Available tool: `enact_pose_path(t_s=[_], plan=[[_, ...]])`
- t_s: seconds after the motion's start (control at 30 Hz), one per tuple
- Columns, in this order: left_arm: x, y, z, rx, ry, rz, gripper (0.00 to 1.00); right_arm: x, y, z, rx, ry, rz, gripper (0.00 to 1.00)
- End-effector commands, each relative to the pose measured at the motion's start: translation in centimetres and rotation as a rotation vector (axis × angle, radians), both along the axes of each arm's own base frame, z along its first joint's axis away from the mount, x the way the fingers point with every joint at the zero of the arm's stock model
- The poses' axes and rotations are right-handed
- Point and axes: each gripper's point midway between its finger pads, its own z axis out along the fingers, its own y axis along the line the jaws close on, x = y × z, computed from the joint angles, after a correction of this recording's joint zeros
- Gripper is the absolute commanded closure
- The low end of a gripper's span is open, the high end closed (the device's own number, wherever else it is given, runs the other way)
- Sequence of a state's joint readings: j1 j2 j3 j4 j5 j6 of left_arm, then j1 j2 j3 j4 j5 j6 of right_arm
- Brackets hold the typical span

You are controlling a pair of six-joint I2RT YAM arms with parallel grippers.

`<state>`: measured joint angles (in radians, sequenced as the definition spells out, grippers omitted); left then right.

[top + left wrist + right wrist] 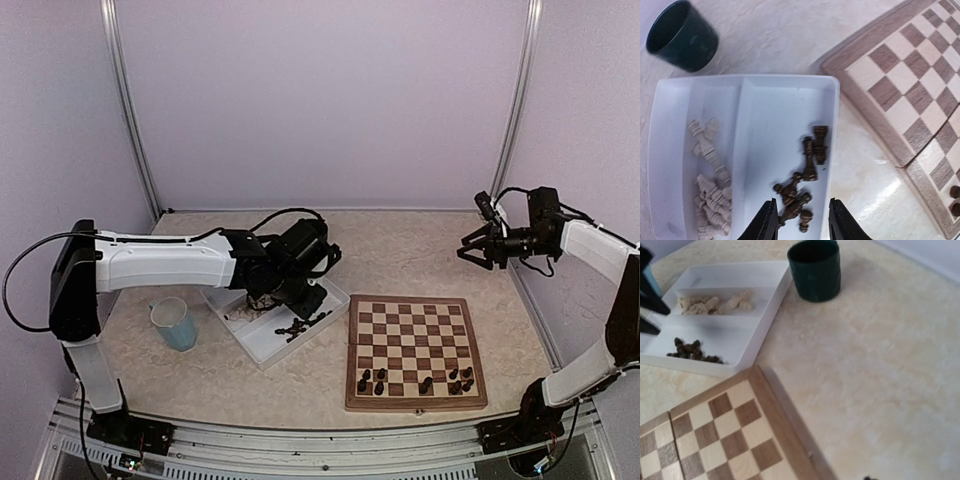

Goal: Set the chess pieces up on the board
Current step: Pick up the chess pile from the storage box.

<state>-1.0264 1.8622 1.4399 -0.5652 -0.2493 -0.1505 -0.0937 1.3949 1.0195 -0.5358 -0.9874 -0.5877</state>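
The left pincer is found released, its fingers parted directly above a heap of dark brown turned wooden chessmen in one compartment of a white three-compartment plastic tray. Pale beige chessmen are noted in the compartment to this pincer's left. The square wooden chessboard lies to its right, with several dark pieces standing on the near rows. The right pincer is raised beyond the board's far right corner, jaws parted, nothing grasped. A dark green cup stands beyond the tray.

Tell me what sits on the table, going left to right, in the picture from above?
Cup → white tray → chessboard.
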Motion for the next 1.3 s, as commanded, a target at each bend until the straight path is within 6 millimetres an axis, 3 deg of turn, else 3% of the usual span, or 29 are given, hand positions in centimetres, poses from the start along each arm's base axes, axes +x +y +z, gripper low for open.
enact_pose_path(t_s=[0.0, 0.27, 0.57, 0.67, 1.0, 1.27], plan=[[0.8, 5.3, -0.1, 0.052, 0.044, 0.130, 0.64, 0.7, 0.4, 1.4, -0.009, -0.013, 0.039, 0.48], [0.0, 8.7, -2.5, 0.015, 0.153, 0.076, 0.63, 1.2, 3.5, -0.5, -0.055, 0.035, 0.132, 0.52], [0.3, 8.8, -5.3, 0.038, 0.195, -0.039, 0.61, 1.1, 7.1, -2.3, -0.119, 0.050, 0.225, 0.53], [0.9, 9.2, -6.3, 0.059, 0.191, -0.056, 0.61, 0.9, 7.5, -2.7, -0.126, 0.059, 0.235, 0.53], [-0.4, 8.8, -9.3, 0.093, 0.267, -0.161, 0.62, 0.6, 8.1, -3.7, -0.136, 0.086, 0.248, 0.53], [-0.9, 9.3, -11.1, 0.141, 0.307, -0.180, 0.72, 0.5, 8.5, -4.1, -0.137, 0.095, 0.260, 0.53]])
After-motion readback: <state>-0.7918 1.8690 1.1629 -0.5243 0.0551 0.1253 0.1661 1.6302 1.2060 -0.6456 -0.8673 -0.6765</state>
